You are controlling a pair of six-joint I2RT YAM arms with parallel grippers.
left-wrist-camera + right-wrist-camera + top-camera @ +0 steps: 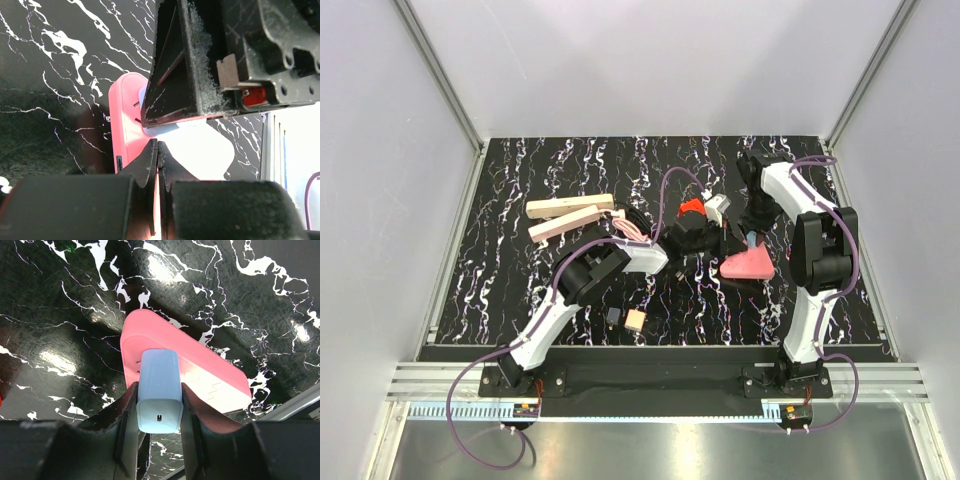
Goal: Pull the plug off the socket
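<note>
A pale blue plug (159, 390) stands plugged into a pink triangular block (210, 367) that has socket slots in its top. The block lies at the right middle of the mat (748, 265). My right gripper (159, 395) comes down on it from above (752, 238) and is shut on the plug's two sides. My left gripper (158, 146) is shut with nothing between its fingers. Its tips are at the pink block's (125, 125) near edge; I cannot tell whether they touch it. Two long cream-beige bars (570, 206) lie at the far left, with no plug on them.
A red cube (692, 208) sits behind the left gripper. A small tan cube (635, 320) and a small black piece (613, 316) lie near the front. A pink cable (630, 226) lies by the left wrist.
</note>
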